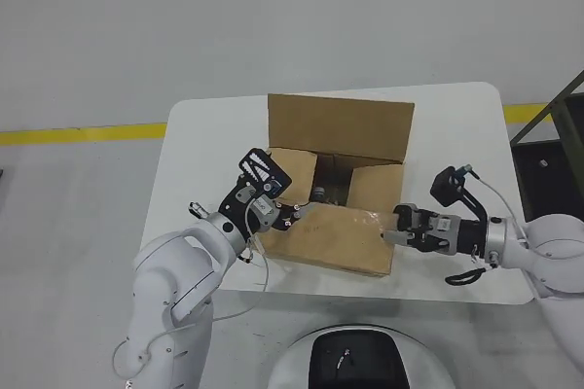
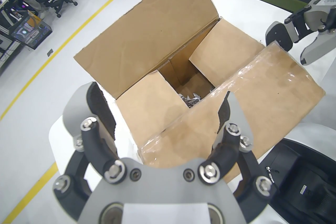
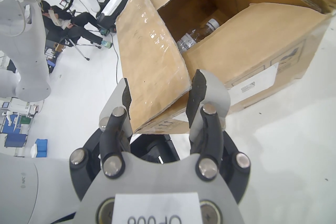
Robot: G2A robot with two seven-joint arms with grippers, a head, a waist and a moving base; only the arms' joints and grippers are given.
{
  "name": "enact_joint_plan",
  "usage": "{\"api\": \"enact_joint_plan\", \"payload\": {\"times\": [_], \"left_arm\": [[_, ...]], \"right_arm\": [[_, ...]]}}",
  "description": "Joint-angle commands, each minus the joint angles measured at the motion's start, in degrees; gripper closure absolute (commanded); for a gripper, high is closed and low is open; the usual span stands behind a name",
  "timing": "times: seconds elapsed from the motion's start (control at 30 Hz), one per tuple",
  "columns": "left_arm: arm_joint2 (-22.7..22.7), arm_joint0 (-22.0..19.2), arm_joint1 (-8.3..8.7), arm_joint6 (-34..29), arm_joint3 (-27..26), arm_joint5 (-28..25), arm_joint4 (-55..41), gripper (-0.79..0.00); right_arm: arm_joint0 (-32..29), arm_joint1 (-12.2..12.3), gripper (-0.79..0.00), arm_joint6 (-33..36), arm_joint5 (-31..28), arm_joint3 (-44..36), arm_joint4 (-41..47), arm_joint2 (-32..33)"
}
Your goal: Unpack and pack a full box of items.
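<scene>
An open cardboard box point(image 1: 378, 187) stands in the middle of the white table point(image 1: 200, 165). Its far flap point(image 1: 341, 126) stands up and its taped near flap point(image 1: 336, 238) hangs out toward me. Inside lies a clear plastic bottle point(image 3: 199, 34), beside crumpled clear plastic point(image 2: 190, 99). My left gripper point(image 1: 294, 210) is open at the near flap's left end; in the left wrist view this gripper point(image 2: 162, 107) has one finger outside the box and one over the taped flap point(image 2: 262, 93). My right gripper point(image 3: 161, 93) is open, straddling the taped flap's point(image 3: 149, 51) right corner.
A dark green framed cart point(image 1: 565, 126) stands off the table's right side. The side flaps point(image 2: 225, 51) fold inward, partly covering the opening. Bare table lies left of the box and along its right edge point(image 1: 487, 136).
</scene>
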Motion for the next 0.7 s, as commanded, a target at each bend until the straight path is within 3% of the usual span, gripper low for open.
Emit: {"api": "enact_joint_plan", "payload": {"times": [0.0, 0.07, 0.13, 0.33, 0.53, 0.63, 0.67], "left_arm": [[0.0, 0.0, 0.0, 0.0, 0.0, 0.0, 0.0, -0.785], [0.0, 0.0, 0.0, 0.0, 0.0, 0.0, 0.0, -0.785], [0.0, 0.0, 0.0, 0.0, 0.0, 0.0, 0.0, -0.785], [0.0, 0.0, 0.0, 0.0, 0.0, 0.0, 0.0, -0.785], [0.0, 0.0, 0.0, 0.0, 0.0, 0.0, 0.0, -0.785], [0.0, 0.0, 0.0, 0.0, 0.0, 0.0, 0.0, -0.785], [0.0, 0.0, 0.0, 0.0, 0.0, 0.0, 0.0, -0.785]], "right_arm": [[-0.33, 0.1, -0.542, -0.21, -0.23, -0.26, 1.17, -0.49], [-0.66, 0.23, -0.499, -0.34, -0.27, -0.83, 1.57, -0.74], [-1.12, 0.35, -0.391, -0.55, -0.33, -1.34, 2.59, -0.98], [-2.36, 0.71, -0.354, -0.56, 0.98, -1.72, 4.98, -1.82], [-2.53, 0.83, -0.379, -1.61, 2.27, -0.71, 5.18, -4.2], [-2.5, 0.86, -0.286, -2.43, 2.37, -0.9, 4.66, -5.47], [-2.42, 0.89, -0.126, -2.53, 2.22, -1.02, 4.34, -5.8]]}}
